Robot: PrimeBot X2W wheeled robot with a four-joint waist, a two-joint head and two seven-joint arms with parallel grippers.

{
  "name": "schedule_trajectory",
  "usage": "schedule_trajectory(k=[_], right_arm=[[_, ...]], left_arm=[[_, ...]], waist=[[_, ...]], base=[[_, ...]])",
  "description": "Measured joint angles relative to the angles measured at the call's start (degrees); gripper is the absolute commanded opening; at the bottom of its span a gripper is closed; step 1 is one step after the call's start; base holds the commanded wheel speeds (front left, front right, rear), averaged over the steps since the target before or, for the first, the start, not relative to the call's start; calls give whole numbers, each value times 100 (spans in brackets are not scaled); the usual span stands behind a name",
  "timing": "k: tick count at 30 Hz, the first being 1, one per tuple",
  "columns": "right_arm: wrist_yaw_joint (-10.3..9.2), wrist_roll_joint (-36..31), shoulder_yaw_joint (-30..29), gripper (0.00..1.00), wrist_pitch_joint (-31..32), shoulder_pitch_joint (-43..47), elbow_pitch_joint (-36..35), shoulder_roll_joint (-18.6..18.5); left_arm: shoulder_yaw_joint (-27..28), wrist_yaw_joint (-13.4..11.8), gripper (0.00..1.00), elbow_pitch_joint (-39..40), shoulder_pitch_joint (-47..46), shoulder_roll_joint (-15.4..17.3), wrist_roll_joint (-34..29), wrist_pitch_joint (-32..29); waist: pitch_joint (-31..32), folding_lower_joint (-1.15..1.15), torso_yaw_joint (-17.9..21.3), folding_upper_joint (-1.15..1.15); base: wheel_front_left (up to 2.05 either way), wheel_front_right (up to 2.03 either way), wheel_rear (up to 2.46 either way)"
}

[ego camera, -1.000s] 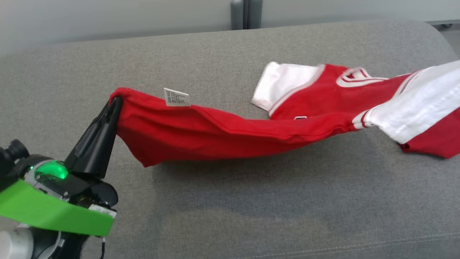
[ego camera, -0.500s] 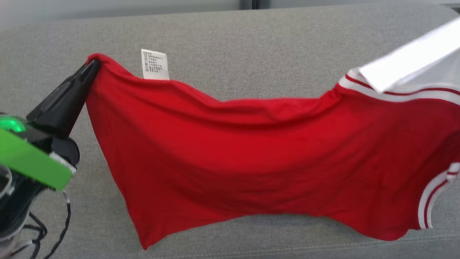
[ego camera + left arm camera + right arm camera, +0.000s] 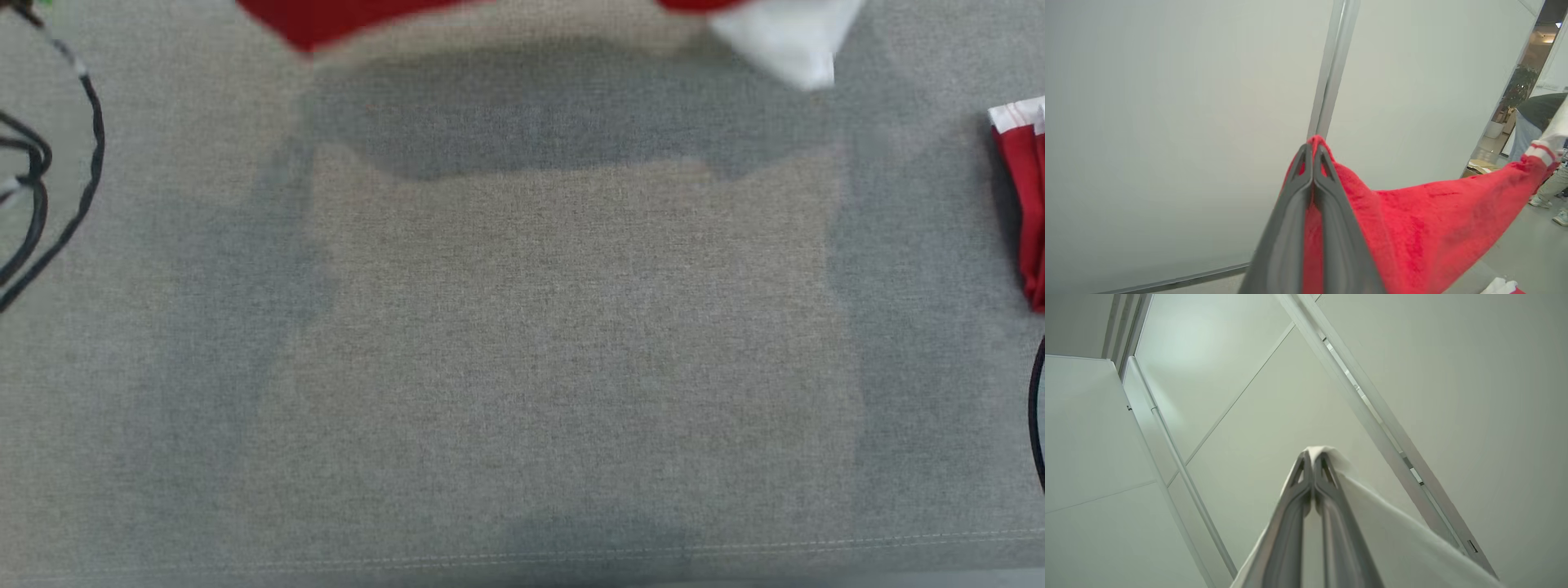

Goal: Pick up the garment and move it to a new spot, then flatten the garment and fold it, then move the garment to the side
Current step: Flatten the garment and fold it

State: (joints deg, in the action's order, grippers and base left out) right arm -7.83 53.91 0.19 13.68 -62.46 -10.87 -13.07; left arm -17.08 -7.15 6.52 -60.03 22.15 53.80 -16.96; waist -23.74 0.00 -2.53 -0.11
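One garment (image 3: 1433, 228), red with white parts, hangs stretched between two grippers above the grey upholstered surface (image 3: 522, 367). In the head view its red lower edge and a white corner come into sight over a broad shadow, while a separate folded red-and-white garment lies at the right edge. The left gripper (image 3: 1313, 149) has its jaws pressed together on a bunched red corner of the cloth, which pokes out just past the tips, and the right gripper (image 3: 1313, 455) has its jaws clamped tight too, pinching a white fold of the same garment.
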Motion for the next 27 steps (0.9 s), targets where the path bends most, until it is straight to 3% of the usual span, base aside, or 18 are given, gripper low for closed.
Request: schedule_trajectory(k=[5, 7, 10, 14, 17, 22, 27], right_arm=[[7, -73, 404, 0, -91, -175, -75, 255], [23, 64, 586, 0, -105, 2, -296, 397], [93, 249, 724, 0, -162, 1135, -305, 432], [140, 312, 950, 0, -163, 3355, 133, 490], [227, 404, 1080, 0, -176, 4490, 403, 545], [457, 565, 1083, 0, -322, 5288, 569, 549], [711, 567, 1087, 0, -357, 5660, 568, 342]], left_arm=[[103, 172, 0, 120, -272, 5, -493, 742], [129, 386, 0, 155, -198, 66, -643, 1072], [69, 620, 0, -130, 576, -2, -748, 1678], [-111, 699, 0, -1062, 2370, -164, -789, 2226], [-138, 771, 0, -1588, 3193, -188, -764, 2597], [48, 847, 0, -2018, 3630, -318, -603, 3144], [43, 1085, 0, -2146, 3882, -364, -492, 3165]], waist=[[-383, 0, 63, 0], [-525, 0, 120, 0], [-705, 0, 241, 0], [-792, 1, 435, 0], [-742, 0, 526, 0], [-505, 0, 580, 0], [-200, 0, 594, 0]], base=[[0, 0, 0], [0, 0, 0], [0, 0, 0], [0, 0, 0], [0, 0, 0], [0, 0, 0], [0, 0, 0]])
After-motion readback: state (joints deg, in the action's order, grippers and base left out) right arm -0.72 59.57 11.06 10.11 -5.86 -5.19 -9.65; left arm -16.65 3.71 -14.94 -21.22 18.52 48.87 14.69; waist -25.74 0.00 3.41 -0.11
